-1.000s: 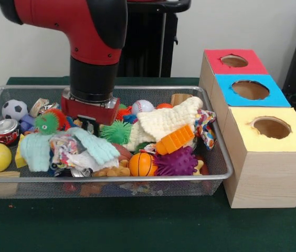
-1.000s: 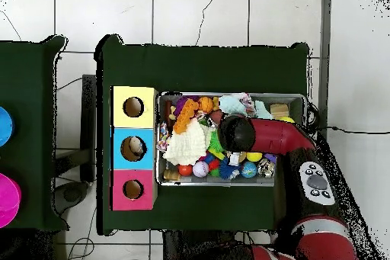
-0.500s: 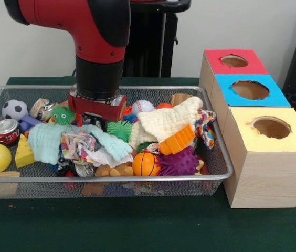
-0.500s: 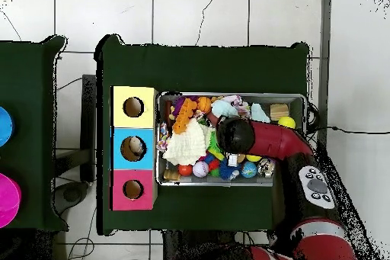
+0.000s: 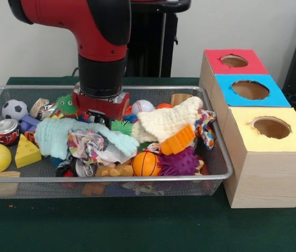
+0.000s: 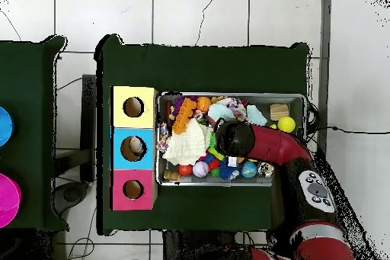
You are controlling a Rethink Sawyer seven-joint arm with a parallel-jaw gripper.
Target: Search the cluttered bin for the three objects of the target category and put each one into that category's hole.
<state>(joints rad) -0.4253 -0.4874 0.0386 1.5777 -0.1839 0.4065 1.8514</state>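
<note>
The wire bin (image 5: 219, 157) on the green table (image 5: 137, 226) is full of toys, balls and cloths. The red and black arm (image 5: 103, 58) points straight down into the middle. Its tool (image 5: 99, 107) sits among the toys; I cannot tell if it is spread or pinching.

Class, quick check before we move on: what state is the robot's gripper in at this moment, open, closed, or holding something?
Gripper: whether it is open, closed or holding something cannot be told. It is down among the toys in the wire bin, hidden by the arm and the clutter.
</note>
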